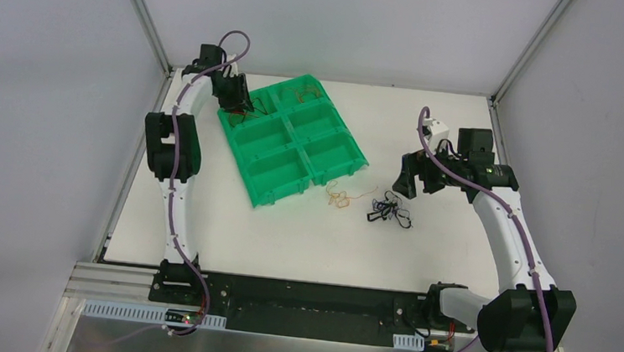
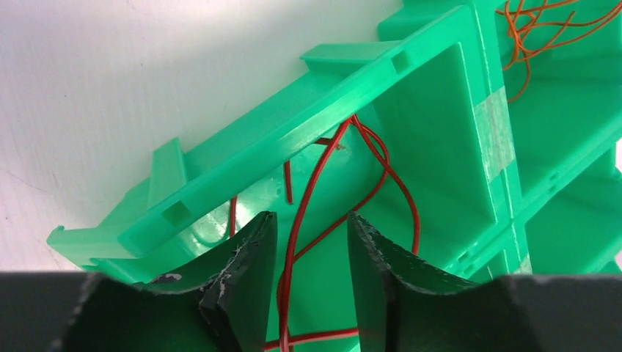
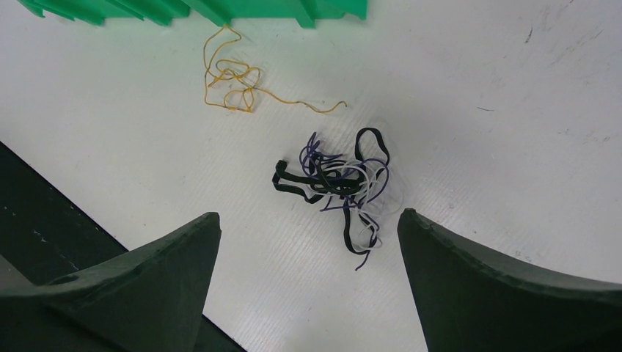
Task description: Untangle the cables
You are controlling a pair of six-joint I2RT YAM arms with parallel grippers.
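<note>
Top external view is showing a green plastic six-compartment tray (image 1: pixel 279 176) lying at an angle on the white desk (image 1: pixel 287 237). The left end effector (image 1: pixel 236 96) is hanging over the tray's far-left compartment. The right end effector (image 1: pixel 405 179) is hovering near a tangle of black, white and purple thin wires (image 1: pixel 388 210) on the desk. A thin yellow wire (image 1: pixel 339 199) is lying between that tangle and the tray.

Left wrist view is showing the left end effector (image 2: pixel 309 218) with its fingers standing apart, pinching nothing. Thin red wires (image 2: pixel 326 158) are running loosely through the gap and into the compartment. Thin orange wires (image 2: pixel 539 26) are sitting in the neighbouring compartment.

Right wrist view is showing the right end effector (image 3: pixel 308 218) spread wide, with the tangle (image 3: pixel 337 183) lying on the desk between its fingers and apart from both. The yellow wire (image 3: pixel 231 77) is lying just beside the tray's edge.
</note>
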